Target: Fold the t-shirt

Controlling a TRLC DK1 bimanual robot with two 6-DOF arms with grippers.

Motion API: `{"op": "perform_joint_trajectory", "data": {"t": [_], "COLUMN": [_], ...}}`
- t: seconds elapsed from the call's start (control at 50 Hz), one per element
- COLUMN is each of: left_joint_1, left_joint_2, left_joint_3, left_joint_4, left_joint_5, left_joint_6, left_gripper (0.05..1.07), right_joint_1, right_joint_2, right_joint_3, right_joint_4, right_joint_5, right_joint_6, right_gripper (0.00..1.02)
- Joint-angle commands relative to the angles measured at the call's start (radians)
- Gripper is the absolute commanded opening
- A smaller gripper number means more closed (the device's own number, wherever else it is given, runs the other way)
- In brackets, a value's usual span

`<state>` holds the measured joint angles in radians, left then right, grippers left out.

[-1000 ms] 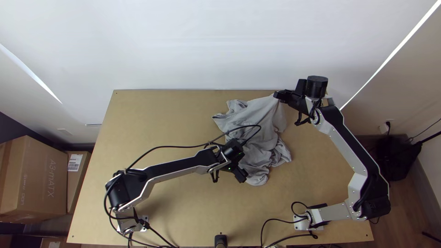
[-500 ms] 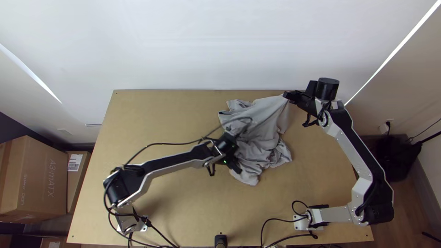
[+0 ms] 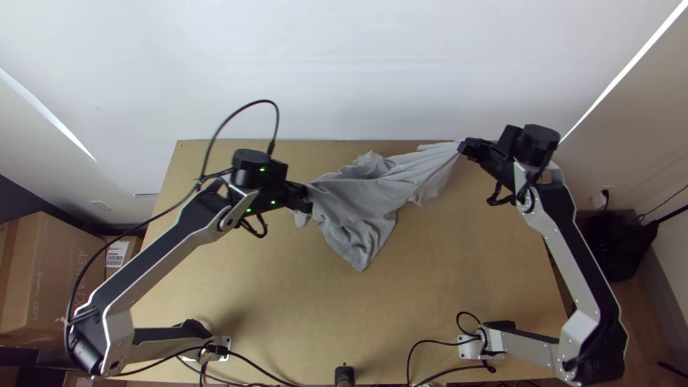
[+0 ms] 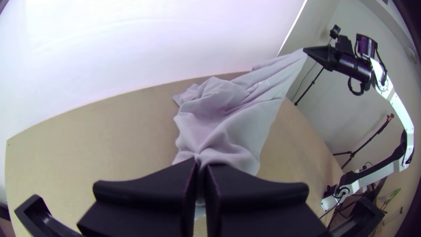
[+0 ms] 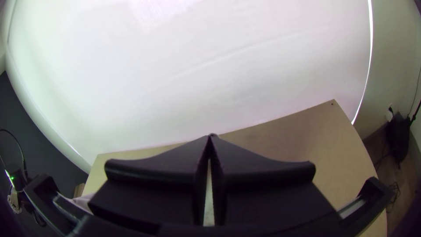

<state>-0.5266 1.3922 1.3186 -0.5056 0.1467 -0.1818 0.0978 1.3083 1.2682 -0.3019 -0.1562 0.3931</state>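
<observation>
A big change has been made in the last half second. The left gripper (image 3: 307, 197) was seen over the low part of the cloth, near the middle of the top view, and has now been brought up and to the left of the frame's middle. A bunch of the grey t-shirt (image 3: 365, 197) is pinched between its two fingers, and the cloth has been pulled along with it. The right gripper (image 3: 462, 147) has been moved just a little to the right, in the upper right part of the frame, and its fingers are closed on a corner of the shirt. So the shirt is now held at two ends, in the upper middle of the frame over the table (image 3: 251, 287). It is drawn tight near the right gripper, while the middle is crumpled and a pointed flap is hung down toward the middle of the frame. Nothing has been folded yet. It seems that the shirt is being opened out first, so that it can be laid flat. More cloth may need to be spread before a neat fold can be made, since a thick bunch seems to be held on the left. If it is pulled too hard, a corner could be slipped loose.
</observation>
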Motion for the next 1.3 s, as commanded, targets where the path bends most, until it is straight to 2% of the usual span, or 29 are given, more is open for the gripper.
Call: {"op": "perform_joint_trajectory", "data": {"t": [0.0, 0.1, 0.22, 0.44, 0.68, 0.92, 0.94, 0.96, 1.02, 1.06, 1.2, 1.28], "left_joint_1": [0.023, 0.027, 0.03, -0.009, -0.003, 0.056, 0.06, 0.065, 0.079, 0.093, 0.139, 0.152], "left_joint_2": [-0.102, -0.17, -0.214, -0.202, -0.019, 0.241, 0.261, 0.281, 0.341, 0.375, 0.404, 0.375], "left_joint_3": [-0.021, -0.039, -0.11, -0.314, -0.383, -0.257, -0.24, -0.22, -0.162, -0.127, -0.024, 0.002], "left_joint_4": [-0.027, -0.054, -0.073, -0.002, 0.179, 0.299, 0.302, 0.302, 0.302, 0.3, 0.251, 0.18], "left_joint_5": [0.014, 0.022, 0.039, 0.074, 0.08, 0.091, 0.091, 0.091, 0.09, 0.09, 0.091, 0.091], "left_joint_6": [0.013, 0.01, 0.007, 0.008, 0.008, 0.008, 0.008, 0.007, 0.008, 0.008, -0.001, -0.002], "left_gripper": [0.08, 0.08, 0.08, 0.08, 0.08, 0.08, 0.1, 0.15, 0.45, 0.6, 0.99, 1.02], "right_joint_1": [0.017, 0.036, 0.062, 0.043, -0.001, -0.053, -0.055, -0.056, -0.064, -0.067, -0.07, -0.066], "right_joint_2": [-0.116, -0.202, -0.238, -0.201, -0.07, 0.065, 0.072, 0.078, 0.098, 0.114, 0.149, 0.152], "right_joint_3": [0.0, -0.003, -0.03, -0.202, -0.285, -0.274, -0.273, -0.273, -0.277, -0.28, -0.283, -0.283], "right_joint_4": [0.004, -0.003, -0.071, -0.046, 0.067, 0.141, 0.145, 0.15, 0.168, 0.181, 0.193, 0.195], "right_joint_5": [0.009, 0.006, 0.0, -0.002, -0.005, -0.016, -0.016, -0.016, -0.016, -0.016, -0.016, -0.016], "right_joint_6": [0.016, 0.02, 0.024, 0.029, 0.033, 0.035, 0.035, 0.035, 0.035, 0.035, 0.036, 0.038], "right_gripper": [0.02, 0.02, 0.02, 0.02, 0.02, 0.02, 0.02, 0.02, 0.02, 0.02, 0.02, 0.02]}}
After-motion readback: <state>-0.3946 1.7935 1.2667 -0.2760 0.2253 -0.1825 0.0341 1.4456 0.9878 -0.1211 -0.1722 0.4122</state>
